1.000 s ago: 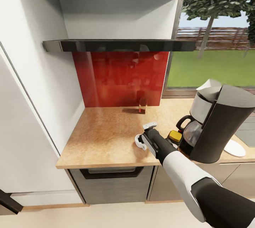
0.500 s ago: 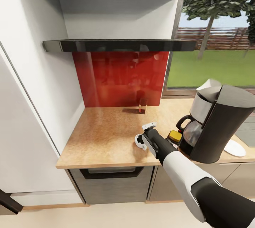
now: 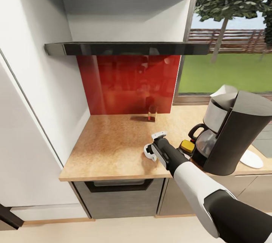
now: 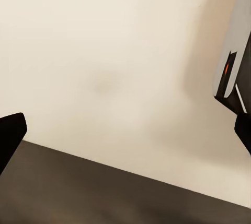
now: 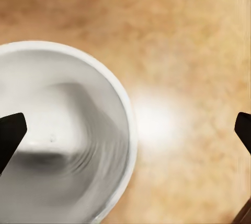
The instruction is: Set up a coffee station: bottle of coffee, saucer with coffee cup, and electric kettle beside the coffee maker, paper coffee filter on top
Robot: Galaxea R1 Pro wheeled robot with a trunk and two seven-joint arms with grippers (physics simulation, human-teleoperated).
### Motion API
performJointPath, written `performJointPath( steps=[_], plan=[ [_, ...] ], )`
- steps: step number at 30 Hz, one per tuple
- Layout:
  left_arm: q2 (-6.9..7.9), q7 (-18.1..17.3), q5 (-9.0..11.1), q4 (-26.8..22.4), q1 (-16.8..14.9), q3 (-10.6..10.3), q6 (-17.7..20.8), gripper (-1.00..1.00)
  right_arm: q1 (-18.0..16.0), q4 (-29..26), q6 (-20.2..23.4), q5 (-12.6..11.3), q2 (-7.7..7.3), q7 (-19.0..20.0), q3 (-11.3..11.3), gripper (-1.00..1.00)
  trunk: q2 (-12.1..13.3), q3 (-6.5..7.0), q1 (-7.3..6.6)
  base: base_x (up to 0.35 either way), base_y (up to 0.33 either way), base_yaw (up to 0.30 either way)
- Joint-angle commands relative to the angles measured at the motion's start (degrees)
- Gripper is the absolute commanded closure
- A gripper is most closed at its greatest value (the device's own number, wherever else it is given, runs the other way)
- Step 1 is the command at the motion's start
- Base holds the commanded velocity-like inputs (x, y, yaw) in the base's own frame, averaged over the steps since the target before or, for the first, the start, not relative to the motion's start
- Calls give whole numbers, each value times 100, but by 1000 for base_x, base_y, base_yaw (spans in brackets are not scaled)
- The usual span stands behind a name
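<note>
A white coffee cup (image 3: 149, 153) stands on the wooden countertop (image 3: 109, 141) near its front edge. My right gripper (image 3: 154, 143) hangs open right over it. In the right wrist view the cup (image 5: 57, 140) is seen from above, one fingertip (image 5: 10, 132) over its inside and the other beyond its rim over bare counter. The dark coffee maker (image 3: 232, 135) stands at the right with a paper filter (image 3: 223, 91) on top. A white saucer (image 3: 251, 158) lies beside it. The coffee bottle (image 3: 152, 113) stands by the red backsplash. My left gripper (image 4: 125, 130) is open over a beige surface.
A black shelf (image 3: 128, 48) spans above the counter, with a white wall to the left and a window to the right. A yellow and black object (image 3: 187, 146) sits against the coffee maker's glass jug. A drawer front (image 3: 119, 194) lies below the counter edge.
The head view has shifted slightly. My right gripper has barely moved and stays open over the cup.
</note>
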Motion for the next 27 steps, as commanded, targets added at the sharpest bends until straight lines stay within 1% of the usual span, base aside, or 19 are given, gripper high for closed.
performJointPath(
  steps=[1,27],
  plan=[
    [1,18,54,-11,3,-49,-7,-100,-3,-1,17,-57,0,-50,23,-100,-11,-11,3,2,0,0],
    [-8,18,54,-11,4,-58,7,-100,124,0,17,-54,0,-49,18,-100,-11,-11,3,0,0,0]
  ],
)
